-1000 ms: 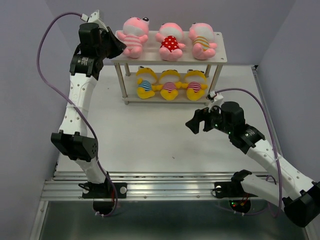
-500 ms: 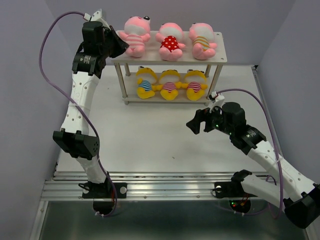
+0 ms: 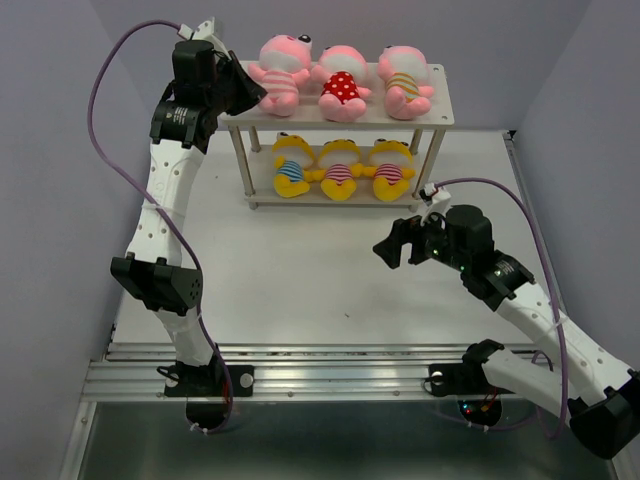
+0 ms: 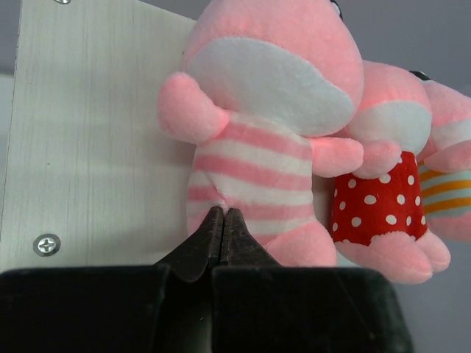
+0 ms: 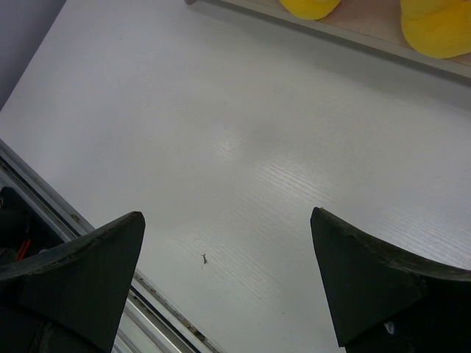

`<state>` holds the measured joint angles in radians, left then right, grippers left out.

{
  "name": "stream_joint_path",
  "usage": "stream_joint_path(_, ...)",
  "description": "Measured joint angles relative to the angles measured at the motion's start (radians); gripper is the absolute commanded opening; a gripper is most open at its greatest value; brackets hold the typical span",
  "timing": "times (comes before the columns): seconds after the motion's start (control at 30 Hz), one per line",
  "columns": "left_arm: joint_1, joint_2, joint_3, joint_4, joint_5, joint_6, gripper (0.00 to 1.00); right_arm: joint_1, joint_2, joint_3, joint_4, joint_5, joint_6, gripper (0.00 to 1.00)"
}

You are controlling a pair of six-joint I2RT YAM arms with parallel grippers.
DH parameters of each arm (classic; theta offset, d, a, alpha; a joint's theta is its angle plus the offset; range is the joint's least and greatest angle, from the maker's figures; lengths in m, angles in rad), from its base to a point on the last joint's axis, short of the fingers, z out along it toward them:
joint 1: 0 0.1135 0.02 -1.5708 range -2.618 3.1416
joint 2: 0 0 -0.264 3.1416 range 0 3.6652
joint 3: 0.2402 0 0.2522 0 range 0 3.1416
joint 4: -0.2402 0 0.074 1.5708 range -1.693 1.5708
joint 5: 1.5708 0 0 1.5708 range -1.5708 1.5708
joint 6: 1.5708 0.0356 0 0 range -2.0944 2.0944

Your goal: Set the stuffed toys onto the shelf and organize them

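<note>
Upper left in the overhead view, the left gripper (image 3: 258, 97), jaws pressed together, touches the pink plush doll in the striped outfit (image 4: 254, 158) on the top board of the cream-white two-tier shelf (image 4: 88, 132). A low, slow nudge should slide it without toppling its red polka-dot neighbour (image 4: 372, 202). The right gripper (image 3: 395, 243) hangs spread, empty.

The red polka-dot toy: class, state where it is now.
In the top view, the red polka-dot toy sits midway along the shelf's top board, between the pink-striped toy on its left and the orange-striped toy on its right.
</note>
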<state>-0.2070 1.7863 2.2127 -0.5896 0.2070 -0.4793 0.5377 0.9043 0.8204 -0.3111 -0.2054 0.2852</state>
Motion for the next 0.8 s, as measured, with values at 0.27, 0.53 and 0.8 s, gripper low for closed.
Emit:
stream_joint_path(0.27, 0.0, 0.0, 0.002, -0.006, -0.016, -0.013, 0.17, 0.0, -0.009, 0.0, -0.003, 0.0, 0.003, 1.0)
stream_joint_path(0.53, 0.0, 0.0, 0.011, -0.009, -0.033, -0.009, 0.13, 0.0, -0.012, 0.0, -0.003, 0.0, 0.003, 1.0)
stream_joint_path(0.8, 0.0, 0.0, 0.013, -0.01, -0.043, 0.006, 0.27, 0.0, -0.015, 0.0, -0.003, 0.0, 0.003, 1.0)
